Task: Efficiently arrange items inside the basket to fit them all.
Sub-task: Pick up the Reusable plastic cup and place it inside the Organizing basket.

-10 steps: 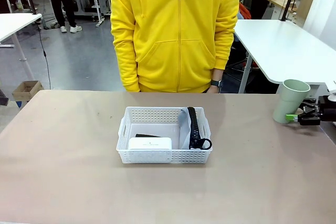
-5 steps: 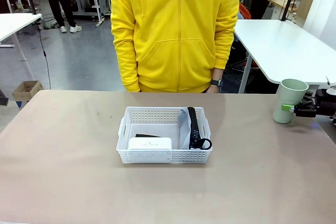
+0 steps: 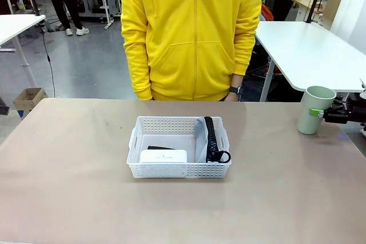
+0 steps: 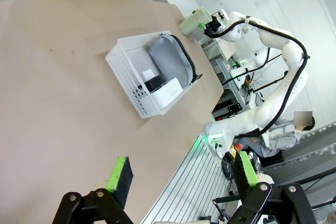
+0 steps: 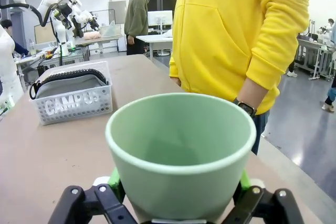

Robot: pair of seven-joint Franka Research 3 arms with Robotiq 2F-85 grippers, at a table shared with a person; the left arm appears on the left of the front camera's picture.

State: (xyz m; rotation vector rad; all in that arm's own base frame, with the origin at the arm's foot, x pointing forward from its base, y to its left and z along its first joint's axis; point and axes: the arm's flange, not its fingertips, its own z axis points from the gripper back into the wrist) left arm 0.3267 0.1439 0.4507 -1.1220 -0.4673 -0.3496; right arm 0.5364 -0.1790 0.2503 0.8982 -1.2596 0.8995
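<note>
The pale green cup [image 3: 316, 110] stands upright at the table's far right. My right gripper [image 3: 318, 113] reaches in from the right edge and is shut on the cup [image 5: 181, 150], green pads pressed to both sides of its body. The white basket [image 3: 177, 122] sits mid-table. Inside it, the grey pouch [image 3: 201, 135] stands on edge at the right, the flat white box [image 3: 164, 156] lies front left, and the black stapler [image 3: 163, 148] shows behind the box. My left gripper [image 4: 181, 170] hangs open above the table, well away from the basket [image 4: 126, 72].
A person in a yellow hoodie [image 3: 191, 32] stands at the far edge, hands down. A white table [image 3: 303, 50] stands behind the cup. Bare tabletop [image 3: 68, 164] surrounds the basket.
My right gripper moved up and in along the cup's side, and its fingers closed onto the cup. The cup, basket and left arm stayed put.
</note>
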